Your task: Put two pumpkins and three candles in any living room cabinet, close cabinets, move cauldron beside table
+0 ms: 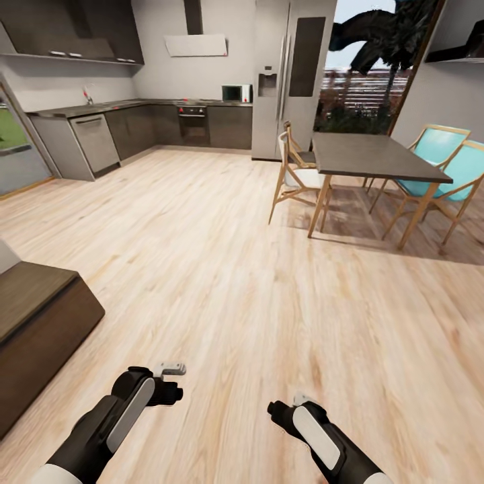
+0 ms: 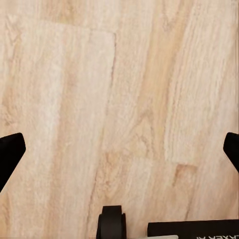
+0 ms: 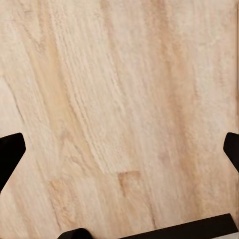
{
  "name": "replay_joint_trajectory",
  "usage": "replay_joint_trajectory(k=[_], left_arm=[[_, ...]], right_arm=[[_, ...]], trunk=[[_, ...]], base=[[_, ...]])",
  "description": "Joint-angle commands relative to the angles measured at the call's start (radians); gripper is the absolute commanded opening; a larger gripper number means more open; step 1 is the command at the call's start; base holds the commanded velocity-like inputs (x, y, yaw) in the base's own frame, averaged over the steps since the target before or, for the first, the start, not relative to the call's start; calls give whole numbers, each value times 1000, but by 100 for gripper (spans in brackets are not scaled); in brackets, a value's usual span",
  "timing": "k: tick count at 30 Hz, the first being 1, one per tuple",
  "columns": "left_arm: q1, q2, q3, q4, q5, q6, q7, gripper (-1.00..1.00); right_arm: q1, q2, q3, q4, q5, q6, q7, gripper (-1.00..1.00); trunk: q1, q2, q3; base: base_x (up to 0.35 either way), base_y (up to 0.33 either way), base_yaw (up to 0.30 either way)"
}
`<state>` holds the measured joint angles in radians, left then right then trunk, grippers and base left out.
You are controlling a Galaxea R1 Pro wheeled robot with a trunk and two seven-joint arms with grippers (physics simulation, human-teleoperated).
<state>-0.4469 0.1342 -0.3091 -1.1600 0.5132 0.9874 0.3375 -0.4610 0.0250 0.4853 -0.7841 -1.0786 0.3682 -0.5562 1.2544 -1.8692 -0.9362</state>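
Pale wood floor [image 1: 222,282] lies beneath both pincers, left [image 2: 119,149] and right [image 3: 119,149], spread wide, holding nothing.

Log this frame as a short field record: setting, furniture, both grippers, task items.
setting: open kitchen-dining room, wooden floor
furniture: dark dining table with chairs at right; dark wooden unit at left edge
left gripper: open, empty, over bare floor
right gripper: open, empty, over bare floor
task items: nothing held
phase: apparently in transit
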Motion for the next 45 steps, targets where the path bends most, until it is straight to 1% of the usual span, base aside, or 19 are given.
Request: replay_joint_trajectory(k=[1,6,9,11,14,24,35,40,45], left_arm=[[-1,1,-3,-1,10,2,11,100],[0,1,-3,-1,10,2,11,100],[-1,1,-5,-1,10,2,12,100],[-1,1,-18,-1,10,2,14,100],[-1,1,-24,-1,10,2,15,100],[0,1,-27,-1,10,2,15,100],[-1,0,-23,-10,9,2,13,100],[-1,-1,-23,-9,10,2,14,100],[0,-4,-24,-6,10,2,15,100]], right_arm=[[-1,-1,2,-1,-5,2,-7,100],[-1,-1,4,-1,-4,2,-8,100],[-1,-1,4,-1,-4,2,-8,100],[-1,1,4,-1,-3,1,-8,100],[-1,1,4,-1,-3,1,-10,100],[-1,0,4,-1,-2,2,-21,100],[-1,1,8,-2,-1,2,-22,100],[-1,2,10,-1,-1,2,-22,100],[-1,4,10,-1,-1,2,-22,100]], trunk=[[0,0,-1],[0,0,-1],[0,0,-1],[0,0,-1],[0,0,-1],[0,0,-1],[0,0,-1],[-19,35,15],[-19,35,15]], base=[[248,-215,22],[245,-219,128],[240,-227,262],[239,-228,277],[239,-229,280],[190,-211,282],[10,-17,282],[0,0,282],[0,0,282]])
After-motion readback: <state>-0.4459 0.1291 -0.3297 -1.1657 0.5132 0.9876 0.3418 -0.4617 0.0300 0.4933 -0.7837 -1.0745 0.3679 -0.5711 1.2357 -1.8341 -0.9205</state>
